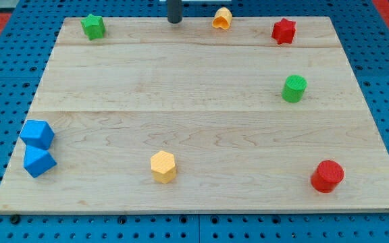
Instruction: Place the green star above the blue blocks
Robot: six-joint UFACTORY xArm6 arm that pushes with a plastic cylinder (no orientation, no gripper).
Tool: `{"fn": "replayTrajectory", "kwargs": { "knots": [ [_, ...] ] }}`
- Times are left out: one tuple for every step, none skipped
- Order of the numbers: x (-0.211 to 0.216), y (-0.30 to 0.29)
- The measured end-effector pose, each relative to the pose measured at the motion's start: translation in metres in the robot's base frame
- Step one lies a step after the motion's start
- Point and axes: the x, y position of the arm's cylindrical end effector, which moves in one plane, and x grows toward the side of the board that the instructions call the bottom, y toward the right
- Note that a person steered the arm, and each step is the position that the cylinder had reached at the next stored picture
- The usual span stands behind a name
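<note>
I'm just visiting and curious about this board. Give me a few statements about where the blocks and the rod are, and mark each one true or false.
1. The green star sits in the board's top left corner. True.
2. The two blue blocks lie apart on opposite sides. False: they touch, at the view's left edge.
3. My tip is pressing on the green star. False: it stands well to the star's right, at the top edge.
4. The red cylinder is at the bottom right. True.
5. The yellow hexagonal block is near the bottom edge. True.
</note>
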Motion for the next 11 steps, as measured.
{"fn": "replayTrajectory", "kwargs": {
  "knots": [
    [0.000,-0.069],
    [0.001,-0.083],
    [0.036,-0.105],
    [0.024,-0.106],
    [0.000,-0.106],
    [0.008,-0.167],
    [0.050,-0.152],
    [0.109,-0.141],
    [0.161,-0.148],
    [0.177,-0.153],
    [0.228,-0.160]
  ]
}}
